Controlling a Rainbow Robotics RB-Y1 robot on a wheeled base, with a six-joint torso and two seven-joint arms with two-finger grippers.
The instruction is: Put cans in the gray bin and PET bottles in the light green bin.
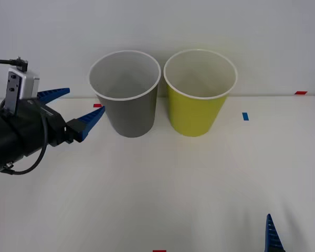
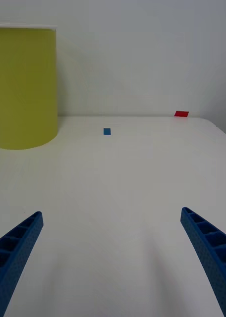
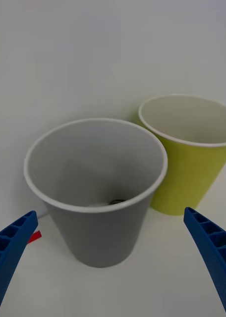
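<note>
The left end effector (image 1: 76, 113) hangs in the air at the left of the tabletop (image 1: 163, 189), just beside the gray bin (image 1: 127, 100) and about level with its upper wall, its two blue fingers spread wide with nothing between them and touching nothing. From its wrist view the fingers frame the gray bin's mouth, and deep inside, low against the near wall, a small silvery round shape with a dark opening peeks over the rim; I take that to be the top of the can (image 3: 114, 201), already lying at the bottom of the bin, though only a sliver of it can be made out. The light green bin (image 1: 198, 97) stands just beside the gray one, their rims nearly touching, and looks empty in what can be seen of its pale inside. The right end effector (image 1: 295, 231) waits low at the near right edge of the tabletop, fingers likewise wide apart and empty, pointing across bare surface toward the back wall, right of the light green bin. Judged from this, the drop of the can is done, and the step in hand is the release and pull-back. No bottle or further can lies on the tabletop, so the next move seems to call only for drawing the left arm clear of the bin without knocking its rim.
</note>
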